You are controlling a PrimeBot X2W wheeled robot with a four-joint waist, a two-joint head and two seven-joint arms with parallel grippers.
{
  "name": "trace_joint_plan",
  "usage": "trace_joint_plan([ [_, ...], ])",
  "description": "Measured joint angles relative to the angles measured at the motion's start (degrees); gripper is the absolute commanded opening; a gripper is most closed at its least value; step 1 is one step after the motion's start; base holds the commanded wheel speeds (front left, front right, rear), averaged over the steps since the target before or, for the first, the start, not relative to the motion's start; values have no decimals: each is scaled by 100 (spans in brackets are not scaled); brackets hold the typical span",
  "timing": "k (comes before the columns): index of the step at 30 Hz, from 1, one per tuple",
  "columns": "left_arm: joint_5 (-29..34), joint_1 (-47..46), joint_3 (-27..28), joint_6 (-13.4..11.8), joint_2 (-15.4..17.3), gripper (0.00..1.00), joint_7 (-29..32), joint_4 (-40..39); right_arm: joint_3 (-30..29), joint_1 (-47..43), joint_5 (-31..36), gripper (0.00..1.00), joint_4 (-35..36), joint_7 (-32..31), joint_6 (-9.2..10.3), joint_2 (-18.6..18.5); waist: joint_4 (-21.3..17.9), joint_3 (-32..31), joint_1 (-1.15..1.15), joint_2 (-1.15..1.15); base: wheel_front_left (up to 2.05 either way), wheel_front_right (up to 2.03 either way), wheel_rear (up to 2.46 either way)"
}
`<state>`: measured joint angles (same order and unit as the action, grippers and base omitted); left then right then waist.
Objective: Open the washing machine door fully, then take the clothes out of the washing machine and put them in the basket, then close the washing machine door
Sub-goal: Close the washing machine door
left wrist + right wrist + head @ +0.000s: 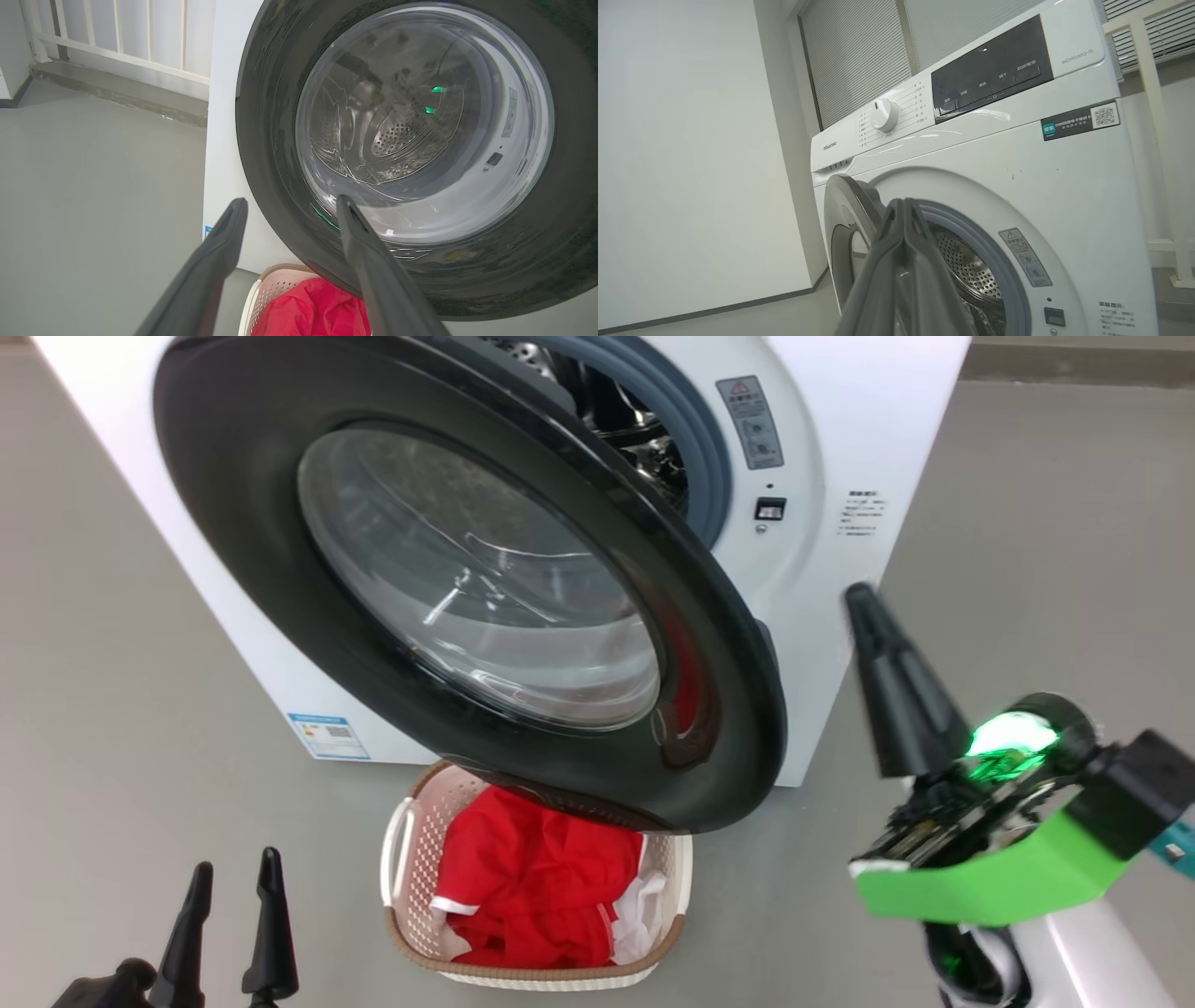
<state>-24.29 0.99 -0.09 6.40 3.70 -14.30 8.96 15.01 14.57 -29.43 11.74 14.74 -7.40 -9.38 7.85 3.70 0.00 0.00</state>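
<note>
The white washing machine [831,448] stands ahead with its round black door [243,495] swung partly open over the basket. Behind the door's edge I see the steel drum [644,429] and grey rubber ring. The cream basket [411,859] sits on the floor under the door, with the red clothes [532,887] bundled inside it. My left gripper [233,877] is open at the lower left, beside the basket and holding nothing. My right gripper [864,602] is shut and empty, raised to the right of the door's free edge, pointing at the machine's front [1017,186].
Grey floor [112,709] spreads on both sides of the machine. A white railing [117,42] on a low ledge runs behind it at the left. In the right wrist view a plain wall [691,163] and window blinds [859,51] stand behind the machine.
</note>
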Motion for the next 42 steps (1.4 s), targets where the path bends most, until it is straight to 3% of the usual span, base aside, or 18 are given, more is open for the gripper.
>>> trace_joint_plan([
  [12,0,2,4,42,-29,100,0,51,1229,64,182,0,-538,0,0,-537,222,-85,0,0,0,0,0],
  [18,0,3,14,43,-63,100,0,52,1630,63,426,0,-1408,0,0,-698,304,-72,0,0,0,0,0],
  [32,-1,-15,43,48,-110,100,0,29,1556,548,397,0,-2820,0,0,-595,408,231,0,0,0,0,0],
  [42,-1,-98,30,51,-140,100,0,34,1156,725,401,0,-3190,-1,0,-555,552,447,0,0,0,0,0],
])
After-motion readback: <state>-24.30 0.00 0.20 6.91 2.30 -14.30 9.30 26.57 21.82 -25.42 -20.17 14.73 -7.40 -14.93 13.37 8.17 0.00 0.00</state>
